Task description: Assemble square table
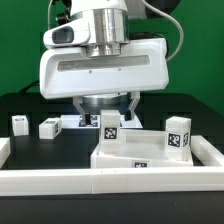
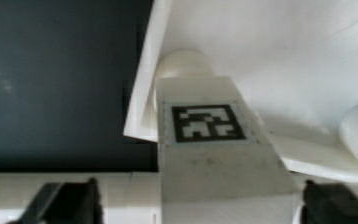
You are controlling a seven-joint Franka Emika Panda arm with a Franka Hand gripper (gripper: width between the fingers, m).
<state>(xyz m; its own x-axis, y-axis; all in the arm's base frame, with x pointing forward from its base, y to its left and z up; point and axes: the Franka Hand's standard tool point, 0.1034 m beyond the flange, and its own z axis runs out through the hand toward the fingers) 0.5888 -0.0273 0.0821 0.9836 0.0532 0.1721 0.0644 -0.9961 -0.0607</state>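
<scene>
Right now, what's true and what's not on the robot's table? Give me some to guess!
1. Two small legs sit on the dark table at the exterior view's left. True.
2. The square tabletop is black. False: it is white.
3. A tagged leg stands right below the gripper. True.
4. The border wall is green. False: it is white.

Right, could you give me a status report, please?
Jaws open, straddling tagged leg. Leg upright at slab corner. Nothing seen blocking.
</scene>
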